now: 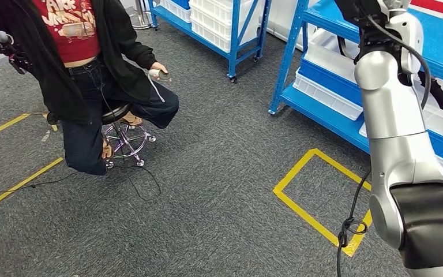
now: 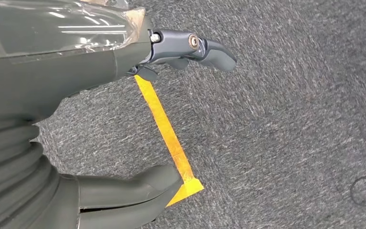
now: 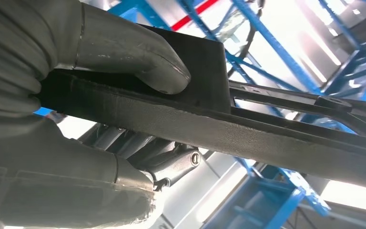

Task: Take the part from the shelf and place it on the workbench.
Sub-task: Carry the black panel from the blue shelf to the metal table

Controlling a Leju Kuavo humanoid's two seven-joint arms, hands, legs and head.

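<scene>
The right hand (image 3: 90, 119) grips the part (image 3: 248, 124), a long flat black piece with a wider plate at the held end: the thumb presses on one face and the darker fingers curl under the other, and the rest of the part juts out past the hand toward the blue shelf (image 3: 286, 200). In the head view the right arm (image 1: 398, 133) is raised beside the shelf (image 1: 323, 104), which carries white bins (image 1: 329, 95), and a dark length of the part (image 1: 438, 95) shows past the arm, above the bins. The left hand (image 2: 124, 109) hangs over the grey carpet (image 2: 286, 119), holding nothing, thumb and fingers apart, above a strip of yellow tape (image 2: 164, 124). A person (image 1: 86, 63) in a black jacket sits on a stool (image 1: 121, 135), well apart from the shelf, with a small object in one hand (image 1: 160, 72).
</scene>
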